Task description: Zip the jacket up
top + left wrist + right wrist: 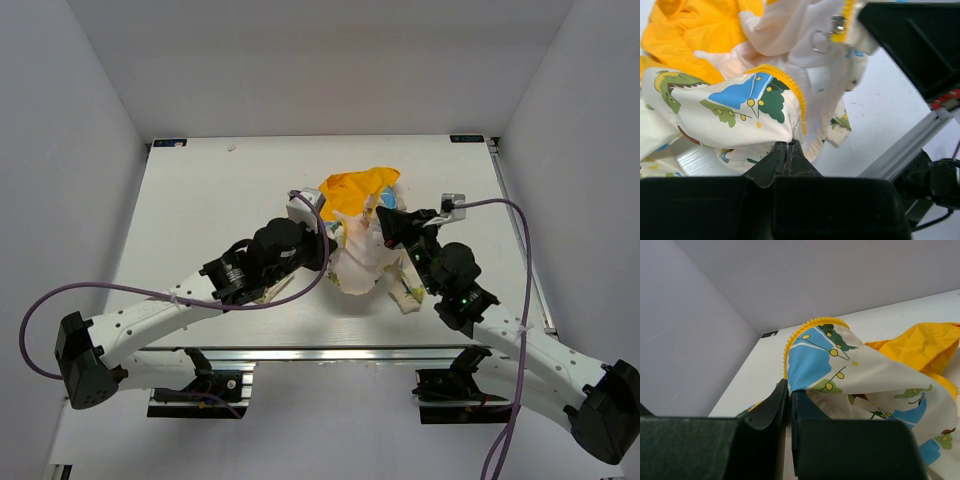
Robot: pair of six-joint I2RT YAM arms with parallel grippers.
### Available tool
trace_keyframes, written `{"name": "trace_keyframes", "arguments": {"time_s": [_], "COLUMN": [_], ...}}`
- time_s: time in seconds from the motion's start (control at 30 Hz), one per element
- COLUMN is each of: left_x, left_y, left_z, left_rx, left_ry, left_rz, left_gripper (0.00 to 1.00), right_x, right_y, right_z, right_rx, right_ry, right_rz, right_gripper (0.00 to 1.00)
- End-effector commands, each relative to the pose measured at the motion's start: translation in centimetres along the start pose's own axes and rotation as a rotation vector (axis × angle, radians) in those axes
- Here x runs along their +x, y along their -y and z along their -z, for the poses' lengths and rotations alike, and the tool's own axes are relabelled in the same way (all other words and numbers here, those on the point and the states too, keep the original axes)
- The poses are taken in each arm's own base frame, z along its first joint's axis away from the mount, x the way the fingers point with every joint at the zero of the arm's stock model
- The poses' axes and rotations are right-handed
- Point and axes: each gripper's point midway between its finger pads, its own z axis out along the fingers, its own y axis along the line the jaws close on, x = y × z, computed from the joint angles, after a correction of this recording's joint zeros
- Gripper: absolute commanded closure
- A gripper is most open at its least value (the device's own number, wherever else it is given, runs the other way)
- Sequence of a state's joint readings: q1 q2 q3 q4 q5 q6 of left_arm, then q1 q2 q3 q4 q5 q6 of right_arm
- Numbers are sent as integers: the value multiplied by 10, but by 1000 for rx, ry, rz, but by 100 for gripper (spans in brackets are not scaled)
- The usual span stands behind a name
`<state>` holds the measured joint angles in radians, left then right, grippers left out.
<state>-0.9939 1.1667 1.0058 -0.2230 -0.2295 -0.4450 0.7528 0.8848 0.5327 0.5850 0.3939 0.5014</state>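
Observation:
The jacket (358, 262), cream-white with cartoon prints and an orange-yellow hood (355, 190), hangs bunched above the table between both arms. My left gripper (330, 238) is shut on a fold of its printed fabric (735, 107), just below the yellow zipper edge (790, 85). My right gripper (384, 226) is shut on the jacket's edge (815, 365) beside a curved row of yellow zipper teeth (792, 337). In the left wrist view a metal zipper slider (838, 23) with a ring pull (820, 41) shows at the top, next to the right gripper's black body (915, 45).
The white table (200, 200) lies inside white walls. An aluminium rail (330, 352) runs along the near edge at the arm bases. Purple cables (500, 210) loop from both wrists. A ribbed cuff (827, 137) dangles below the left grip.

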Motion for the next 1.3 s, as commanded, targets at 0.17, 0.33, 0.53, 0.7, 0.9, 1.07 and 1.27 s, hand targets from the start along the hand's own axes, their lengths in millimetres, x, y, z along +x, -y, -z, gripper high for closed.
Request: {"name": "trace_keyframes", "arguments": {"time_s": [0.17, 0.33, 0.53, 0.7, 0.9, 1.07, 1.27], "left_x": [-29, -40, -36, -34, -37, -30, -30], "left_y": [-20, -17, 6, 21, 21, 16, 22], "left_z": [-4, -14, -18, -14, -2, 5, 12], "left_rx": [-131, -78, 84, 193, 214, 236, 318], "left_ry": [111, 142, 129, 126, 157, 183, 199], "left_rz": [21, 44, 6, -5, 18, 59, 69], "left_gripper": [100, 100, 100, 100, 100, 100, 100], "right_x": [13, 31, 42, 42, 28, 20, 19], "right_y": [-12, -17, -25, -34, -38, -39, -40], "right_z": [27, 42, 54, 54, 54, 54, 55], "right_rx": [-116, -204, -299, -353, -380, -379, -386], "right_ry": [-62, -131, -153, -133, -41, -14, -7], "right_rz": [-33, 22, 27, 22, -6, -14, -19], "right_gripper": [100, 100, 100, 100, 100, 100, 100]}}
